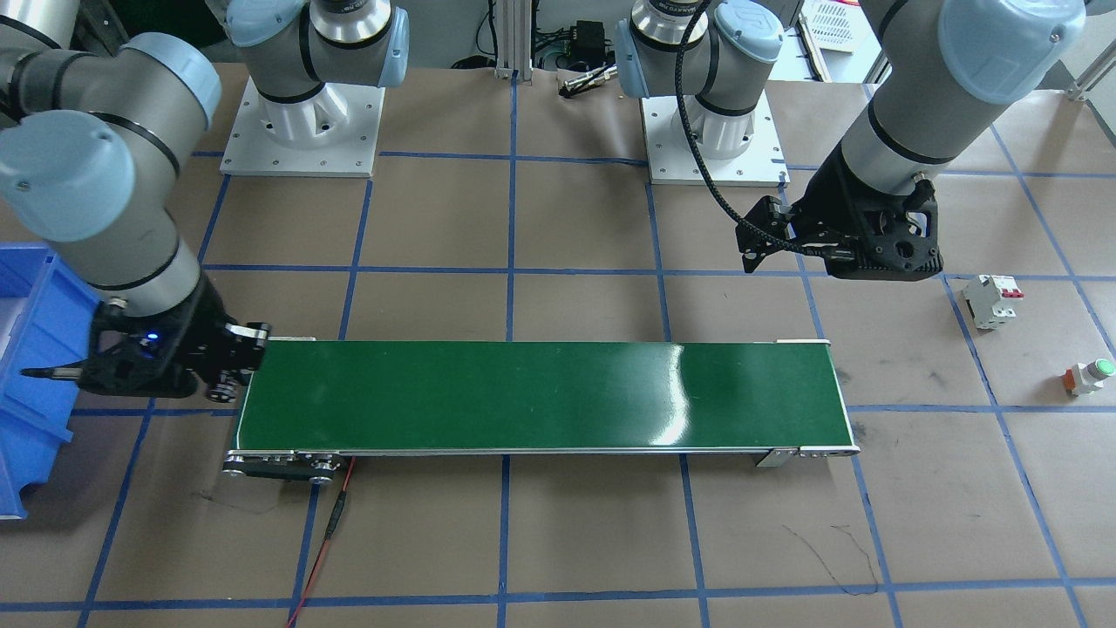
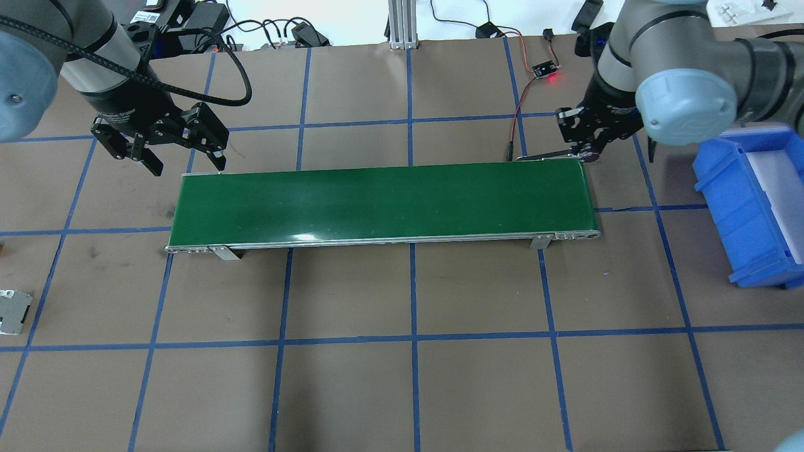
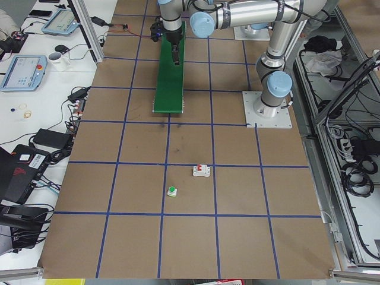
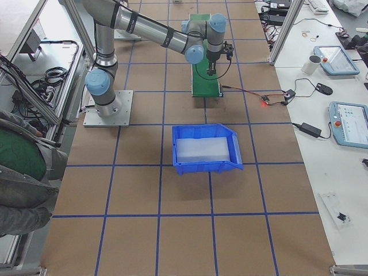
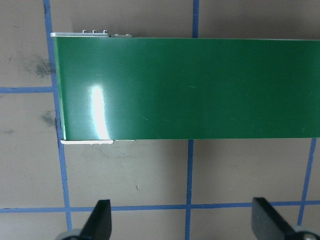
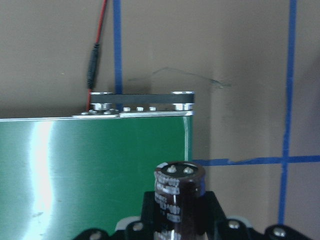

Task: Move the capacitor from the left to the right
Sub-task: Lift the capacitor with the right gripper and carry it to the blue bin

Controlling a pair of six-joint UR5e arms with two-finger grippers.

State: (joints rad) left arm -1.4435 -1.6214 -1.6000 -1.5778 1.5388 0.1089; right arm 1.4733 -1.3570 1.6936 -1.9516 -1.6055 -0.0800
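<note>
Right wrist-mounted view gives us the clearest look at the capacitor (image 6: 179, 195): a dark, stubby cylinder with two metal terminals on its end. It sits clamped in the right arm's jaws, which close on its body from both sides. Behind it we see the end of the green conveyor belt (image 6: 95, 165), and the capacitor overlaps that end's edge. We cannot tell whether it touches the belt. A red and black wire (image 6: 94, 65) runs off from the belt's roller frame across the brown bench (image 6: 240, 75).

From the overhead exterior view, the right arm (image 2: 684, 94) reaches down to the far corner of the belt's right end. The blue bin (image 2: 754, 207) stands on the bench near it, on the side away from the belt.

At the belt's other end the left arm (image 2: 94, 56) hangs just beyond the far corner. The left arm's jaws stand wide apart with nothing between them. In the left wrist-mounted view we see only bare bench and blue tape lines between the two black fingertips (image 5: 102, 220), with the belt's end farther ahead.

Out past the belt's left end, well apart from it, a white breaker (image 1: 991, 301) with red switches and a small green-capped button (image 1: 1090, 377) lie on the bench.
</note>
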